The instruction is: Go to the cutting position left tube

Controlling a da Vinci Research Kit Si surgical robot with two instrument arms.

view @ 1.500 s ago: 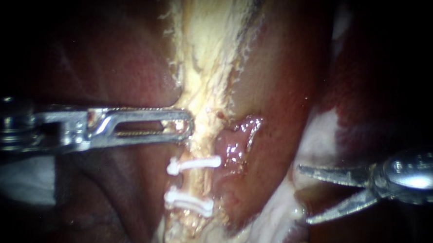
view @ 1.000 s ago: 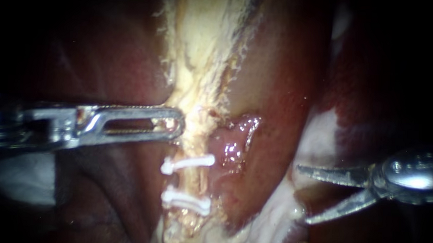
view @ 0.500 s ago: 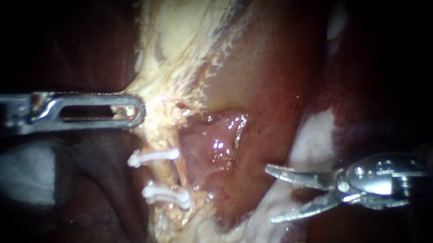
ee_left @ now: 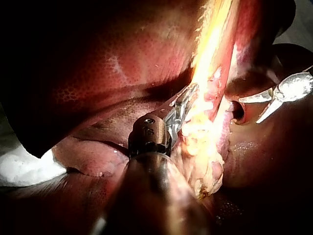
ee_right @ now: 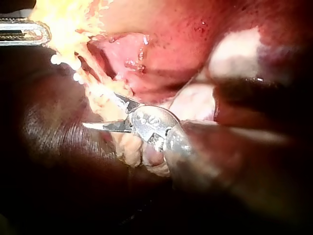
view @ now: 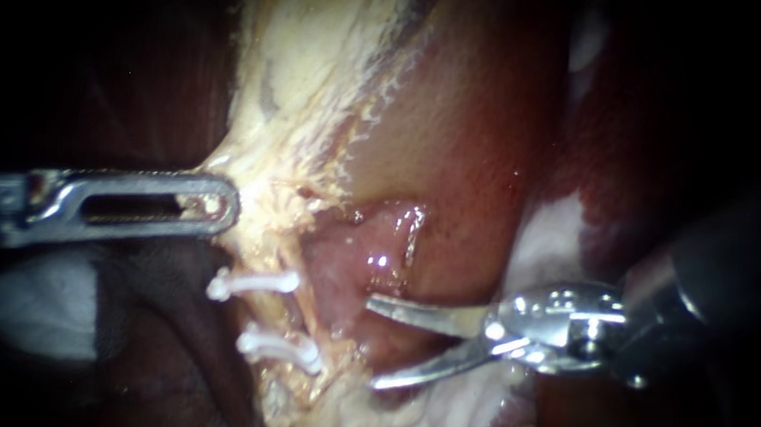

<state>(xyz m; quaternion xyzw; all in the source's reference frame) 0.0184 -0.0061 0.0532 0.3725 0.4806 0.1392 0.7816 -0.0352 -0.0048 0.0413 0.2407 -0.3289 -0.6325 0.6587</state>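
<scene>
The right instrument (view: 371, 341), jaws apart, lies just right of the upright tube (view: 300, 317), its tips facing the gap between 2 clips (view: 253, 282). The left instrument (view: 218, 205) clamps pale tissue (view: 299, 107) above.

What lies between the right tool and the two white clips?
In the endoscope view, only pink tissue separates the open right tool from the clips.

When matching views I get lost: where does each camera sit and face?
Endoscope: close in, facing the pale yellow fatty strand and two white clips; steel left instrument enters left, right instrument right.
Left wrist: on left arm, looking along its shaft at the strand.
Right wrist: on right arm, likewise.
Shared: all show both instruments.
</scene>
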